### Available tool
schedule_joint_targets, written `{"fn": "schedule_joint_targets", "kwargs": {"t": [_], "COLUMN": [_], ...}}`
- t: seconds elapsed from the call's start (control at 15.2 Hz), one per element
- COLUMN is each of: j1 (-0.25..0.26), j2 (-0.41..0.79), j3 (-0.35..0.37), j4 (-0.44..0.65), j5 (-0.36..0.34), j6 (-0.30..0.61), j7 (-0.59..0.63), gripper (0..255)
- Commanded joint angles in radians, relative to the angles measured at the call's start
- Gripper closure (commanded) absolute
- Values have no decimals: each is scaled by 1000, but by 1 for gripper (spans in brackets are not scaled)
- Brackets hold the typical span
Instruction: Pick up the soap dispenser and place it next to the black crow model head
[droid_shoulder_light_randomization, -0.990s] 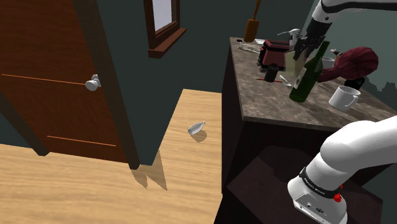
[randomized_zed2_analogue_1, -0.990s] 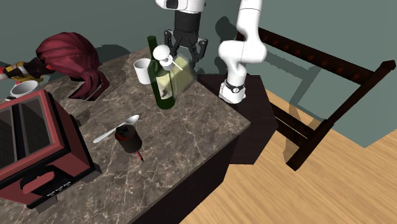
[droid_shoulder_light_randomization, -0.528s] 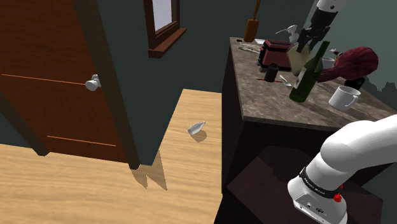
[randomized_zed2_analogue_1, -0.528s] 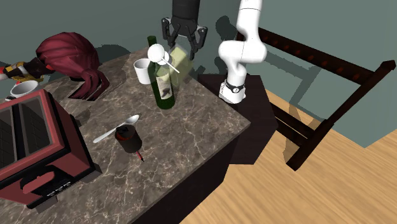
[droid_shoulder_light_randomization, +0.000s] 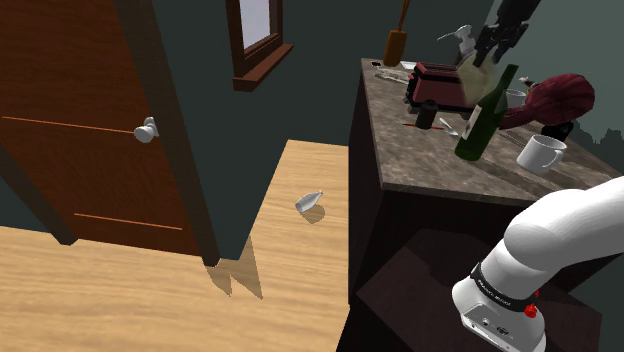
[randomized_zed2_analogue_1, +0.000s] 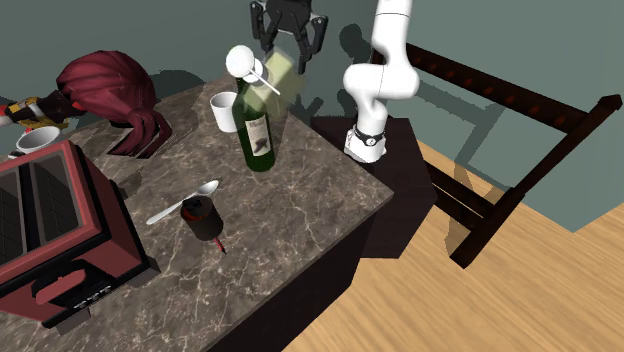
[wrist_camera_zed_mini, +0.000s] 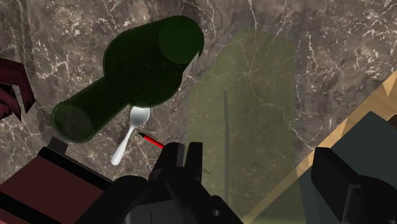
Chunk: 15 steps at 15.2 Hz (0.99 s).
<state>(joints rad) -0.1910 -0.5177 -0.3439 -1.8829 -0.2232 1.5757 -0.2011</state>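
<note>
Yellowish see-through soap dispenser (randomized_zed2_analogue_1: 280, 72) is up in the air and tilted, right by the neck of the green wine bottle (randomized_zed2_analogue_1: 255, 125), well off the marble counter (randomized_zed2_analogue_1: 300, 200). Black gripper (randomized_zed2_analogue_1: 289, 35) has its fingers clamped on the dispenser's body from both sides. White mug (randomized_zed2_analogue_1: 224, 110) sits just beside the bottle, and a white spoon (randomized_zed2_analogue_1: 185, 200) lies near its base.

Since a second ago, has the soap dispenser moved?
Yes. Clasped by the gripper, the soap dispenser rose, from beside the green bottle's body to beside its neck.
</note>
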Motion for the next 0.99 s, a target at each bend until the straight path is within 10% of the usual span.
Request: {"fn": "schedule_joint_targets", "kwargs": {"t": [0.0, 0.92], "j1": [2, 9], "j2": [12, 105], "j3": [0, -24], "j4": [35, 284], "j5": [3, 25], "j6": [-23, -176], "j7": [-5, -60], "gripper": [255, 255]}}
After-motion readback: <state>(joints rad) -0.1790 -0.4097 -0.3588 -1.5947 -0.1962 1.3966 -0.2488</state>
